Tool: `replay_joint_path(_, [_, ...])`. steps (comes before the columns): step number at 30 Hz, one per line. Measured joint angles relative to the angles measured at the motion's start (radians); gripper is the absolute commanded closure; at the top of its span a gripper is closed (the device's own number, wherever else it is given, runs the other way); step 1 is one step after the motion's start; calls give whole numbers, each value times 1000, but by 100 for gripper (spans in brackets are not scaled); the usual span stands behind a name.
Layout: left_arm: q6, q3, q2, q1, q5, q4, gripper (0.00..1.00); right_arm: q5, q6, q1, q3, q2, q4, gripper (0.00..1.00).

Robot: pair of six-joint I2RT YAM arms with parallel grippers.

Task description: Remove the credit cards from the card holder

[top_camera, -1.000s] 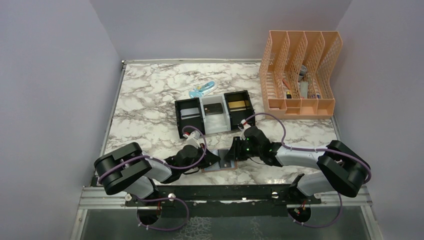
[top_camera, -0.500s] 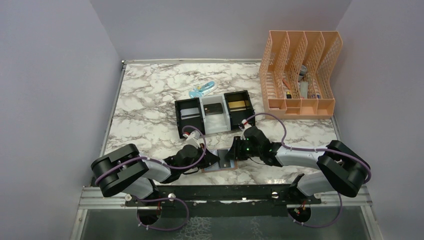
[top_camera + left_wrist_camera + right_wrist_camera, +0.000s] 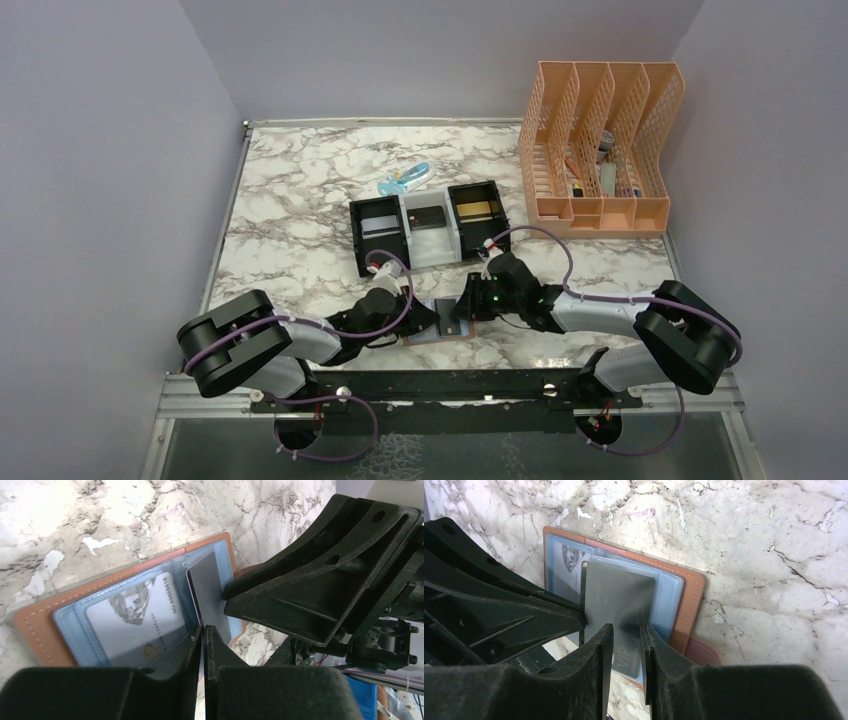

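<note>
The tan card holder point(image 3: 441, 336) lies open near the table's front edge, between both grippers. In the left wrist view its tan rim point(image 3: 35, 622) frames pale blue pockets, and a silvery card point(image 3: 132, 612) sits in one. My left gripper point(image 3: 203, 627) is shut on the edge of a dark grey card point(image 3: 207, 592) that tilts up out of the holder. My right gripper point(image 3: 626, 627) hovers narrowly open over the same dark card point(image 3: 619, 597) and the holder point(image 3: 691, 595). Three more credit cards lie in the tray: silvery point(image 3: 381, 226), dark point(image 3: 430, 216) and gold point(image 3: 477, 208).
The black-and-white three-compartment tray point(image 3: 404, 244) stands just behind the grippers. A pale blue object point(image 3: 405, 180) lies behind it. A peach file organizer point(image 3: 600, 150) with several items stands at the back right. Purple walls enclose the table.
The left arm's elbow has drifted slightly left. Both grippers and the card holder stay where they were.
</note>
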Motion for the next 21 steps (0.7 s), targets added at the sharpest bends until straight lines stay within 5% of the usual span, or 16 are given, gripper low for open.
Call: replay_joint_path(21, [-7,-21,-128,0,-47,-108,100,-5,-23,0,2,-10,-9,71])
